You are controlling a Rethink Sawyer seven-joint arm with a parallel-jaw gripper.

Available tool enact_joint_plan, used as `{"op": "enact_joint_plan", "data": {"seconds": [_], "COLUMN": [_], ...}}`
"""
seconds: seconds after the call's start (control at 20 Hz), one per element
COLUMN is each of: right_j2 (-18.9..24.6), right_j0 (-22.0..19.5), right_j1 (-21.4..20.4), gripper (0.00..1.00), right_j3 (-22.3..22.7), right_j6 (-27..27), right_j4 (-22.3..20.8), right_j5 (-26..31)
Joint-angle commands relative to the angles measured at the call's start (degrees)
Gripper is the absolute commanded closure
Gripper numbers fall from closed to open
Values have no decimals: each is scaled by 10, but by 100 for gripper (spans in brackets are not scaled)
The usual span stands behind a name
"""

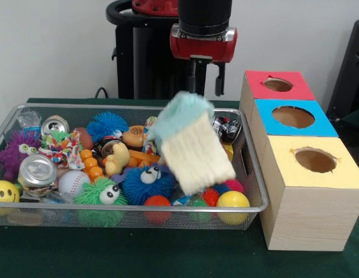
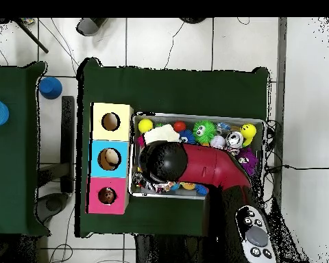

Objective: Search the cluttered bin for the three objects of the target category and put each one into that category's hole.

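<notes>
We see the gripper (image 1: 206,87) hanging above the right part of the wire bin (image 1: 80,106), its two fingers spread with open air between them. They pinch nothing that we can make out.

Just under the tips, a cream and pale-blue cloth sits tilted in mid-air over the clutter, and its outline is smeared. We judge it is loose and dropping rather than carried, though one finger comes so close to its top that we cannot rule out contact.

The cloth is over the bin's right end, not over any hole. The red box (image 1: 257,78), blue box (image 1: 266,110) and yellow box (image 1: 341,174) stand in a row at the right of the frame, just beside the bin, so a carry is short.

From overhead, the arm (image 2: 208,168) hides the bin's middle.
</notes>
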Motion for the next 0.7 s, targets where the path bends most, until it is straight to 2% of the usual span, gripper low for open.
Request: {"op": "enact_joint_plan", "data": {"seconds": [0.05,0.3,0.7], "right_j2": [-4,1,12], "right_j0": [-5,-8,-39], "right_j1": [6,12,27], "gripper": [0,0,0], "right_j3": [24,5,9], "right_j6": [75,55,9], "right_j4": [16,4,-24], "right_j5": [-1,0,-44]}}
